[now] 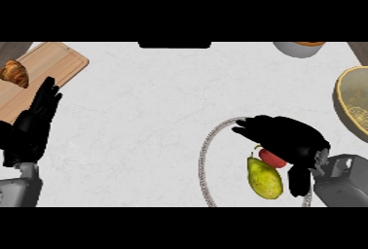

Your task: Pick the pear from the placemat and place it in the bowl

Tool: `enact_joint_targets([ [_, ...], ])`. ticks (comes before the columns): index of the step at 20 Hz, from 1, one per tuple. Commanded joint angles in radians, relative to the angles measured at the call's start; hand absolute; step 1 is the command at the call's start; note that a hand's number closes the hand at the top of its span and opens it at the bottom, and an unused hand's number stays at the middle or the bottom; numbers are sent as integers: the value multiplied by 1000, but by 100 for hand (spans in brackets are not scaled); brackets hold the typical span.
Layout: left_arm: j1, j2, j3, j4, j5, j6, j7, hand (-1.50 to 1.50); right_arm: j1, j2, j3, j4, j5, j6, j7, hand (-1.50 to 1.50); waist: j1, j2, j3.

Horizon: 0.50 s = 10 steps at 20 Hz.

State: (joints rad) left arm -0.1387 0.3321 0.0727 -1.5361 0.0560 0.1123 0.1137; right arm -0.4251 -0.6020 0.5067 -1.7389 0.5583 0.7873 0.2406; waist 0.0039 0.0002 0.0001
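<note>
- Plainly, the pear [265, 178] lies on the placemat [208, 155], just beside the right hand [287, 138], left of its thumb and not yet grasped.
- It looks light, firm and smooth-skinned; its broad lower belly seems the best hold.
- Fingers [248, 125] reach past it, spread and released.
- A red thing [271, 157] sits half hidden under the palm.
- Far right, the bowl [352, 104] is cut off.
- The left hand [32, 126] rests open.

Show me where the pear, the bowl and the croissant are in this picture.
pear [265, 178], head view, middle of its yellow-green body.
bowl [348, 104], head view, its rim at the right edge.
croissant [14, 73], head view, middle of its brown crust, on the cutting board.
</note>
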Motion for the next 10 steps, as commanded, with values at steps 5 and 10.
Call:
enact_joint_targets([
  [5, 45, -37, 2, -66, -44, 1, 23, 0, 116, 58, 19, 24, 157, -9, -64, -150, -2, -1, 0],
  [10, 13, -30, 51, 27, -22, -55, -50, 0, 173, 97, 18, 45, 236, -48, -99, -150, -3, 0, 0],
])
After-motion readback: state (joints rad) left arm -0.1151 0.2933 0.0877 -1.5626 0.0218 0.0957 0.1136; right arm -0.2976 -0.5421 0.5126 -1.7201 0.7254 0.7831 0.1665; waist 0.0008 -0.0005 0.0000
